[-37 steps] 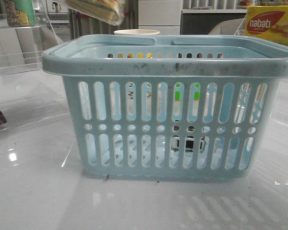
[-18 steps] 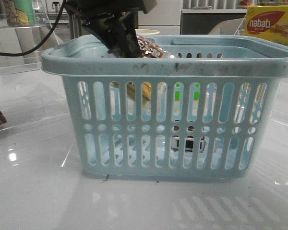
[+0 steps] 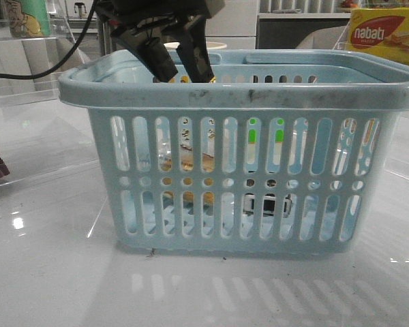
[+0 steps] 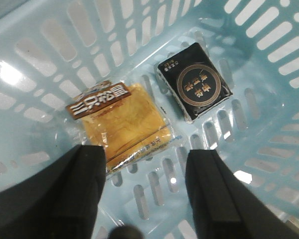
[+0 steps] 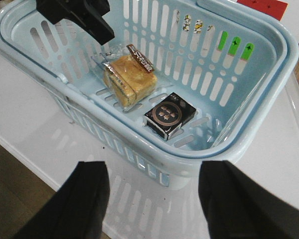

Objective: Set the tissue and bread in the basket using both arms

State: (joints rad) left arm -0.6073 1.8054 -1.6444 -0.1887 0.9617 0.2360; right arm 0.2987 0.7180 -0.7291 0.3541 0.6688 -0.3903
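Looking down, both wrist views show what the front view's slotted wall half hides — the bread (image 5: 128,73) and the tissue (image 5: 169,114) lying side by side, apart, on the floor of the basket (image 3: 238,95). The left gripper (image 3: 180,58) hangs over the rim, fingers spread, empty. The right gripper (image 5: 154,199) hovers outside the basket — also spread.

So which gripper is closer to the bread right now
Left. The left gripper hangs open just above the bread inside the basket; the right gripper is outside the basket, farther off.
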